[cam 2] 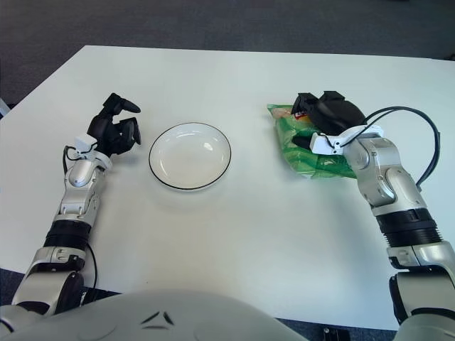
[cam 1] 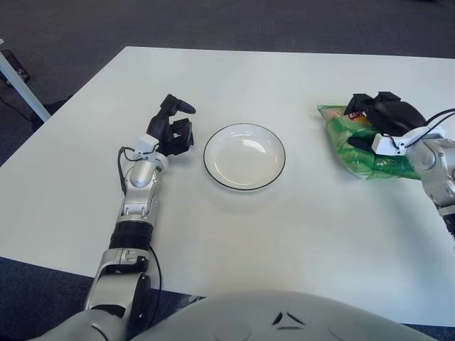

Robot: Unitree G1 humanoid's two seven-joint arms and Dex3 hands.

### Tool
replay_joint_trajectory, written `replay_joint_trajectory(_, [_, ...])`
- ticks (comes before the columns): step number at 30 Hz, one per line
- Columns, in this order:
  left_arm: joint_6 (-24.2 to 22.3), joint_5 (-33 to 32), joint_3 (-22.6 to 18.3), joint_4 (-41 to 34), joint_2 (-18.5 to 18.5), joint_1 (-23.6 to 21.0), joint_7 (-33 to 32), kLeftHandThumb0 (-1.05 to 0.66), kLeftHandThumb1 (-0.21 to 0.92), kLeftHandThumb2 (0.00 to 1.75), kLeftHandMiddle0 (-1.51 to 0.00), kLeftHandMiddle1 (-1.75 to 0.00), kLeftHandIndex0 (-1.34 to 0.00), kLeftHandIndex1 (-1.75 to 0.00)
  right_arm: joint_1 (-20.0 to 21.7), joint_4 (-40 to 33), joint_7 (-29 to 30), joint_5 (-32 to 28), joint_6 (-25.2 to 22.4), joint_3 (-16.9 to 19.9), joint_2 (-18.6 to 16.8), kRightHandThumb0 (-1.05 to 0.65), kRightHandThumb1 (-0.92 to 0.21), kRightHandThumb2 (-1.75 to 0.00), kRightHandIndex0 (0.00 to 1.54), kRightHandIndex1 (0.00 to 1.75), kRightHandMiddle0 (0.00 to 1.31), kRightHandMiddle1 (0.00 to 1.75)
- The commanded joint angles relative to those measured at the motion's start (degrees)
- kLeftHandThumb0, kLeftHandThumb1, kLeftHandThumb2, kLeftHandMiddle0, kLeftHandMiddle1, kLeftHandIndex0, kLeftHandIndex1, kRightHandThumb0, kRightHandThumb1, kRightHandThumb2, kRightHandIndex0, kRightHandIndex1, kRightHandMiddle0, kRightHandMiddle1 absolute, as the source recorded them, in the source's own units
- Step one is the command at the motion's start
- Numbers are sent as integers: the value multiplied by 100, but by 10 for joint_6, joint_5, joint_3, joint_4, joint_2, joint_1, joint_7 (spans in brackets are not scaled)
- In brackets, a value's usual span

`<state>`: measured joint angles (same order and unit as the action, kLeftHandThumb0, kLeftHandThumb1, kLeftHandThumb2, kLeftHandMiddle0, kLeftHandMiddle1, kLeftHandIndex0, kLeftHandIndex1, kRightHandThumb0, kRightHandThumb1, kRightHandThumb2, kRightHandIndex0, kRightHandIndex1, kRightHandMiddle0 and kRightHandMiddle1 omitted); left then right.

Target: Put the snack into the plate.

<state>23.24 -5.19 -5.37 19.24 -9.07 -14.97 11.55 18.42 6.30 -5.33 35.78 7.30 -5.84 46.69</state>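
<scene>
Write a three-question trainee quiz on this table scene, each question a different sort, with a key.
1. True or false: the snack bag already lies in the plate.
2. Multiple choice: the right hand is (A) closed on the green snack bag, (B) hovering over the plate, (C) off the table's edge.
3. Short answer: which hand shows just left of the plate, holding nothing?

Key
1. False: the bag is on the table to the right of the plate, which holds nothing.
2. A.
3. The left hand, fingers curled.
</scene>
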Motion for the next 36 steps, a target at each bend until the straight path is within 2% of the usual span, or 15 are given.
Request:
replay_joint_trajectory(1, [-3,5,4,29,15,57,-6,-37,75,76,-106,-175,-30,-175,-31,-4,30,4,1,7,-25,-1,-7,-153,83,151,64,175])
replay_joint_trajectory(3, [-4,4,4,28,15,57,-6,-37,74,77,-106,-175,-30,-175,-35,-13,38,3,1,12,-29,0,-7,-154,82,156,61,175])
replay_joint_trajectory(6, [-6,0,3,27,16,58,-3,-38,72,80,-107,-175,-32,-175,-54,-72,42,4,-11,20,-42,0,-11,-154,77,166,57,175])
replay_joint_trajectory(10, [-7,-4,3,28,17,57,-2,-38,71,82,-107,-175,-33,-175,-45,-52,57,-1,4,27,-45,0,-7,-159,77,173,60,173])
replay_joint_trajectory(18, [-9,-6,3,28,19,56,-4,-38,68,85,-108,-175,-34,-175,-26,-60,49,-13,1,39,-49,0,0,-167,81,175,67,170])
replay_joint_trajectory(21, [-12,-9,3,28,20,56,-3,-38,68,85,-108,-175,-34,-175,-11,-81,30,-24,-18,51,-51,0,4,-171,85,175,69,171])
replay_joint_trajectory(27, [-17,-11,4,24,21,55,-3,-38,68,85,-109,-175,-34,-175,1,-97,21,-23,-33,63,-55,0,5,-174,87,175,68,174])
replay_joint_trajectory(36, [-35,-15,3,27,18,50,0,-38,69,85,-109,-175,-34,-175,29,-158,-6,-2,-95,63,-70,0,5,-172,90,169,66,175])
